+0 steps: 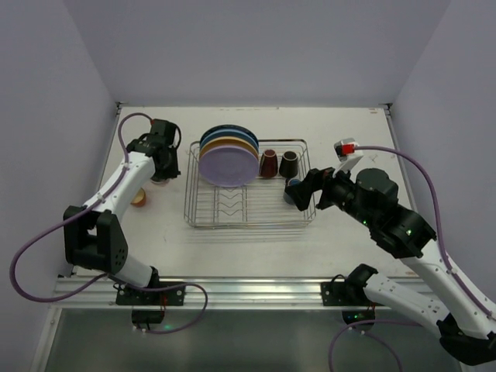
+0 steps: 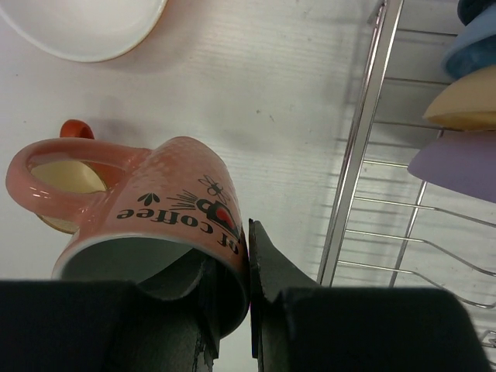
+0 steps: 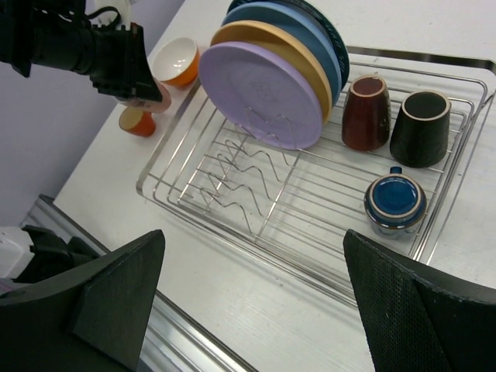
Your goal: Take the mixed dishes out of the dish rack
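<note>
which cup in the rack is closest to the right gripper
The blue cup, alone by the right edge of the rack; the brown cup and black cup sit side by side farther back.

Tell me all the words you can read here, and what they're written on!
"coffee": on the pink cup, upside down in the left wrist view.
More letters next to it on the same cup: partly turned out of sight, not readable.
No other writing shows in any view.
</note>
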